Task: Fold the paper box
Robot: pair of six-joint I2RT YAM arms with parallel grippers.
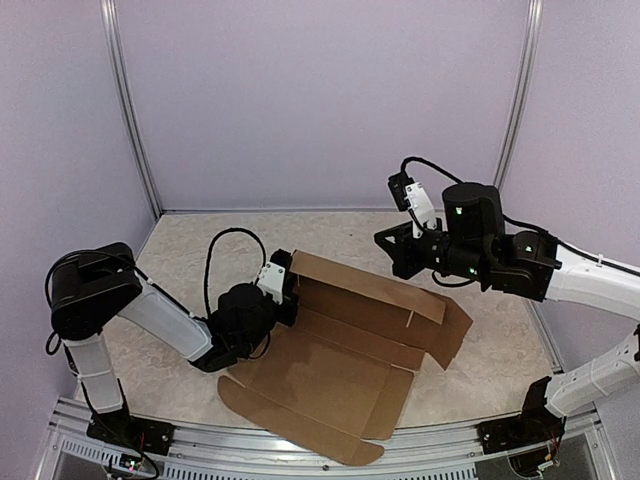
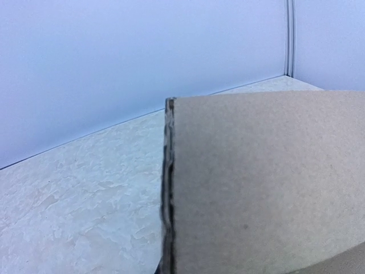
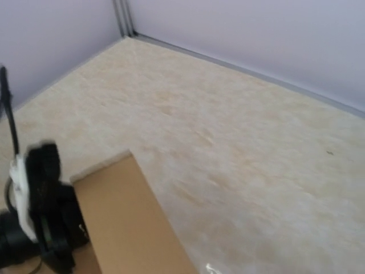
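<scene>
- Surroundings: mottled beige table, pale walls at back and sides, metal rail along the near edge.
- In the way: raised rear panel of the box, standing between the right jaws and the flat base panel.
- Box: brown, half unfolded on the table. Base panel flat, just right of and nearer than the left jaws. Rounded flap flat toward the rail. Rear panel tilted up.
- Left gripper: jaws closed on the left end of the raised panel. In the wrist view, cardboard edge close against the camera, filling the right half.
- Right gripper: clear of the box, above the table just beyond the panel's right part. Jaw gap impossible to tell, fingers outside the wrist view.
- Left arm: low, elbow well above the table, forearm reaching rightward, black cable looped above the wrist.
- Right arm: raised, reaching leftward, wrist camera angled down at the table and the panel's left end.
</scene>
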